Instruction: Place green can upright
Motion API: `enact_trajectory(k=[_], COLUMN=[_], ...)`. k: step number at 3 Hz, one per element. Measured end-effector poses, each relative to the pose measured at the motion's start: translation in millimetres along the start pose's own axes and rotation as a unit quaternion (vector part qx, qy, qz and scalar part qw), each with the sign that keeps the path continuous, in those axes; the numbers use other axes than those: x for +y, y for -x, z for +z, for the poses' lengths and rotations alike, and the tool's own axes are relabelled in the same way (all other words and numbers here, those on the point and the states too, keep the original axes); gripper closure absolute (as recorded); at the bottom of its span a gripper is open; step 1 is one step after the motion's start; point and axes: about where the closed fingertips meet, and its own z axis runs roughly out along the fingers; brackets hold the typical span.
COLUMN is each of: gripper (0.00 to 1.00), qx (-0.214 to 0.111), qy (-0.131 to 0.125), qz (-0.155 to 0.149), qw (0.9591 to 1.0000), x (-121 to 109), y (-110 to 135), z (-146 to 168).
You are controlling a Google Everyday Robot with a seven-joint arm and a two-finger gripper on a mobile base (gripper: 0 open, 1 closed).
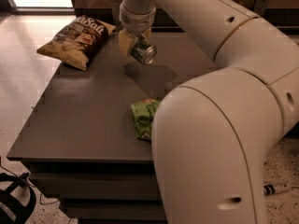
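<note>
Clamped on the small dark green metal drink can point(141, 52), the jaws of the pale two-finger gripper point(134, 46) hold it tilted, its silver end facing down and to the right. Gripper and can hang over the far part of the dark grey table point(79, 125), above a shadow on the tabletop. A brown crinkled snack bag point(77, 38) lies at the far left corner. A flat light-green snack bag point(144, 118) lies nearer, partly hidden behind the bulky white arm point(219, 125).
</note>
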Motion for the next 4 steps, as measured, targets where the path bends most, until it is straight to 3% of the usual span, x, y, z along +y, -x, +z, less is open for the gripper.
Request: enact_trajectory(k=[1, 2, 3, 4], gripper=[1.0, 1.0, 1.0, 1.0], qx=[-0.061, -0.133, -0.207, -0.272], qy=[-0.003, 0.02, 0.065, 0.096], qz=[-0.026, -0.06, -0.101, -0.152], qw=[0.9978, 0.9891, 0.9711, 0.9453], x=[-7.9, -18.6, -29.5, -37.0], y=[-18.8, -27.4, -27.9, -25.0], z=[-39.6, -59.1, -67.3, -71.5])
